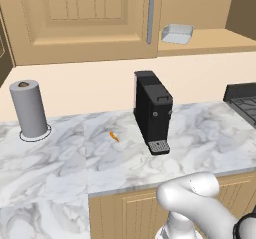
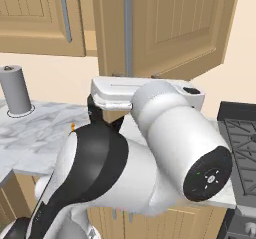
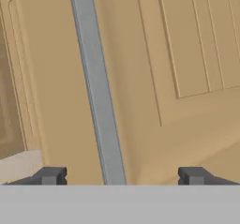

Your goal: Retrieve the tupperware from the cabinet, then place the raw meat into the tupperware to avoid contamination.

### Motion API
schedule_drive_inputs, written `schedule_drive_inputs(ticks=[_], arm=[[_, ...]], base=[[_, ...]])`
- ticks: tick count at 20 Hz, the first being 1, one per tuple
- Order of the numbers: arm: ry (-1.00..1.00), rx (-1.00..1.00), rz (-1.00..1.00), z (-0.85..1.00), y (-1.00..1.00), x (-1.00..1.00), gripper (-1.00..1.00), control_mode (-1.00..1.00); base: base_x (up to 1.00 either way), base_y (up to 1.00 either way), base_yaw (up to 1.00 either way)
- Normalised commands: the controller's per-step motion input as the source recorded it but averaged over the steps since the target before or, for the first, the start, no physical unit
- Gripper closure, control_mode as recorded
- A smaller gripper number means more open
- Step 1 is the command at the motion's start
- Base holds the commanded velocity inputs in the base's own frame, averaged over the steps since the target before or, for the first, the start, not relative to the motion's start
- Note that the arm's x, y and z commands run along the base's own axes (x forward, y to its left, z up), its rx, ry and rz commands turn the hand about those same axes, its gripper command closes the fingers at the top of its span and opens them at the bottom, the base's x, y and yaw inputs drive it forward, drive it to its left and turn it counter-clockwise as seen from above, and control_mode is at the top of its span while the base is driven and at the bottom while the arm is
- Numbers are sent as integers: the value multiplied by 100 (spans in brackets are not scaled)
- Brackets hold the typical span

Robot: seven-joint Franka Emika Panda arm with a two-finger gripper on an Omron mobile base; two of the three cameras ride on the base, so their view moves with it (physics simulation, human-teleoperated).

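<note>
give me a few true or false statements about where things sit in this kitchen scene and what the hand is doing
1. The tupperware sits on the shelf inside the open cabinet. True.
2. The raw meat is already in the tupperware. False: it lies on the marble counter, left of the black coffee machine.
3. The hand is clamped on the silver door handle. False: its fingertips stand wide apart with the handle between them, untouched.
4. The paper-towel roll stands upright on the counter. True.
5. The coffee machine stands on the stove. False: it stands on the counter.
</note>
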Motion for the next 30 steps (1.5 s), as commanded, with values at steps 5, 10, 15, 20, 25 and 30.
schedule_drive_inputs(ticks=[5,10,15,20,25,30], arm=[[-1,-5,31,-66,9,-53,-100,-100],[-8,-2,21,-22,15,-65,-100,-100],[-4,-11,9,-6,55,-79,-100,-100],[-5,-29,4,-41,85,-71,-100,-100],[-3,-40,0,-70,87,-65,-100,-100],[-14,-33,-4,-27,60,-48,-100,-100]], base=[[0,0,0],[0,0,0],[0,0,0],[0,0,0],[0,0,0],[0,0,0]])
